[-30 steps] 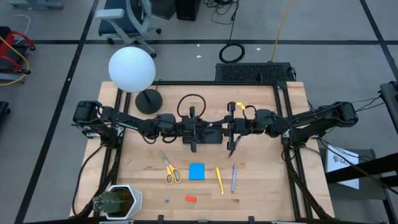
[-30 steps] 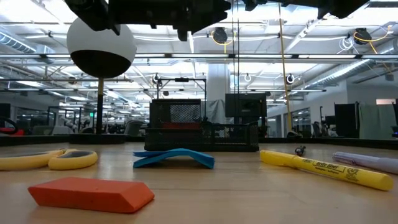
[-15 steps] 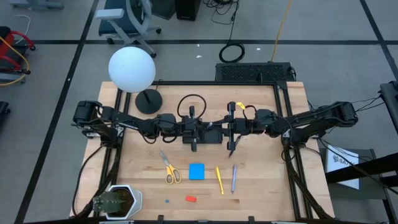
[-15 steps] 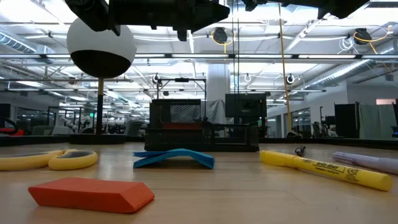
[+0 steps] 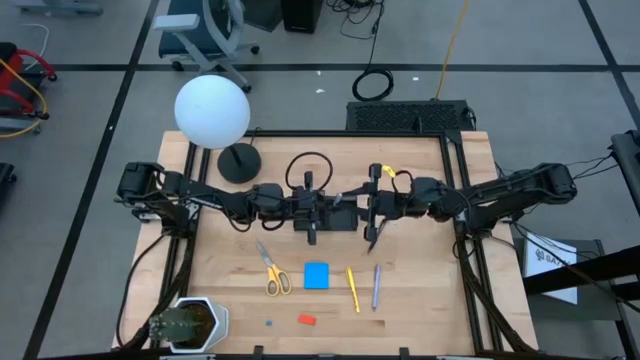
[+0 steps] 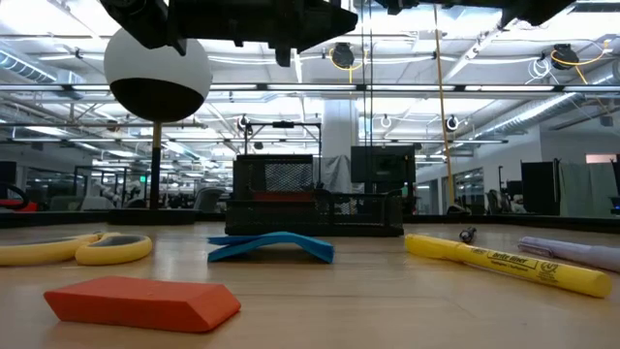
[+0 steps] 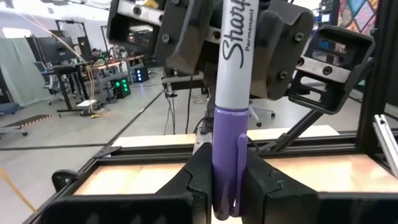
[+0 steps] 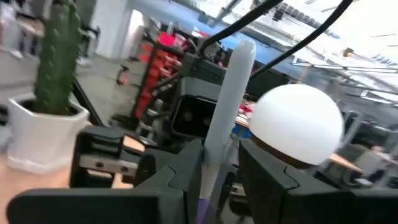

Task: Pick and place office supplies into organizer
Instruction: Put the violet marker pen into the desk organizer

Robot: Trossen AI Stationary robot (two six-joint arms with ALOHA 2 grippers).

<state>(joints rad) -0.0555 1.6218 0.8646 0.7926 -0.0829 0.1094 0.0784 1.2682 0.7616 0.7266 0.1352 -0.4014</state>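
Note:
A white marker with a purple cap [image 7: 231, 93] stands upright in mid-air above the table's middle, where my two arms meet. My left gripper [image 7: 229, 180] [image 5: 340, 212] is shut on its cap end. My right gripper [image 8: 217, 168] [image 5: 362, 208] faces it from the other side, open, with a finger on each side of the white barrel [image 8: 227, 106]. The black organizer [image 6: 315, 199] stands on the table under the arms. Yellow-handled scissors [image 5: 274, 272], a blue note pad [image 5: 317, 275], a yellow marker [image 5: 352, 288], a purple pen [image 5: 376, 285] and a red eraser [image 5: 307, 320] lie nearer the front edge. My left gripper pinches the marker's purple cap [image 7: 229, 143] between its two fingers [image 7: 199, 180]. The fingers come level from the table's left side and lie across the marker. The marker stands upright with the cap down and the white barrel up, lifted clear of the table.
A lamp with a white globe [image 5: 212, 110] and a round black base [image 5: 239, 163] stands at the far left. A potted cactus [image 5: 185, 322] sits at the near left corner. A black cable loop [image 5: 310, 165] lies behind the arms.
My left gripper has shut on the marker's cap end. My right wrist has rolled a little about its own line. Both arms have stayed in place, and the marker has kept where it was.

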